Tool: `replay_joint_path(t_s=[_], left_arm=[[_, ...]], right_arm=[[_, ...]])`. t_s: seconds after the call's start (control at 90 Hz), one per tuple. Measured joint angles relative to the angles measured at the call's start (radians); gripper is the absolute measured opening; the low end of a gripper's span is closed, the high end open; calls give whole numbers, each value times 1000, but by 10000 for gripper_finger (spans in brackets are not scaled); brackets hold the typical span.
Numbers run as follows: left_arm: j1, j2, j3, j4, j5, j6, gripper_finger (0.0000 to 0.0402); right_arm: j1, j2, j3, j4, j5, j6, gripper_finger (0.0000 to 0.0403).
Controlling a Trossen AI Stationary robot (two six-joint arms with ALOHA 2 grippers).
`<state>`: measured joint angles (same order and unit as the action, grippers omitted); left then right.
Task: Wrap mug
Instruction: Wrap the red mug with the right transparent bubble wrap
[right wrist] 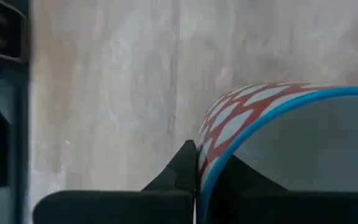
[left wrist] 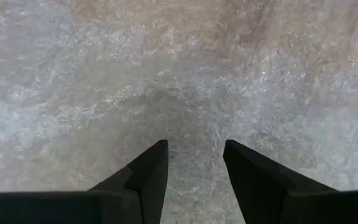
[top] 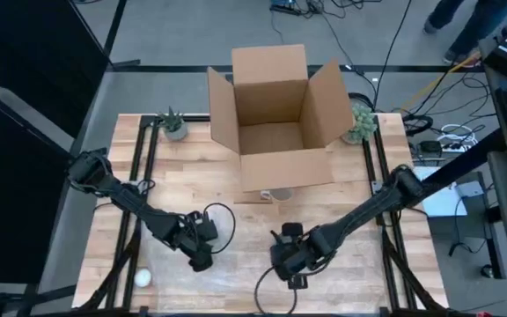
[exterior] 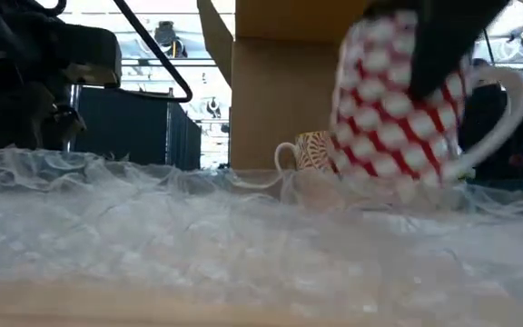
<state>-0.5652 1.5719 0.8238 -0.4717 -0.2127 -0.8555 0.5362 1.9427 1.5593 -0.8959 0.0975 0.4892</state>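
Two mugs out there: a red-and-white checked mug (exterior: 398, 100) up front and a patterned mug (exterior: 309, 151) behind. One open cardboard box (top: 275, 114) at the far side, two small plants (top: 173, 125) (top: 360, 121) flanking it, one bubble wrap sheet (exterior: 243, 236), one white ball (top: 143, 278) near left.

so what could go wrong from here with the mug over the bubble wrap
The right gripper pinches the red and white mug only by its rim, so it could tilt or slip out when set down. The bubble wrap lies rumpled, so the mug may tip on it. A second mug stands close behind and could get knocked. The left gripper hovers open over the wrap.
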Motion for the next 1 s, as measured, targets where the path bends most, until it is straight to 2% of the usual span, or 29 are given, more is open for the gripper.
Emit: replay_joint_path(t_s=[0.344,0.533,0.667,1.0], left_arm=[[0,0,0,2,-1,-1,151],[0,0,0,2,-1,-2,151],[0,0,0,2,0,-2,151],[0,0,0,2,26,-2,151]], right_arm=[[0,49,21,-8,-18,-1,10],[-2,50,21,17,21,53,48],[-2,41,20,3,-13,79,80],[32,-108,20,-4,-27,233,138]])
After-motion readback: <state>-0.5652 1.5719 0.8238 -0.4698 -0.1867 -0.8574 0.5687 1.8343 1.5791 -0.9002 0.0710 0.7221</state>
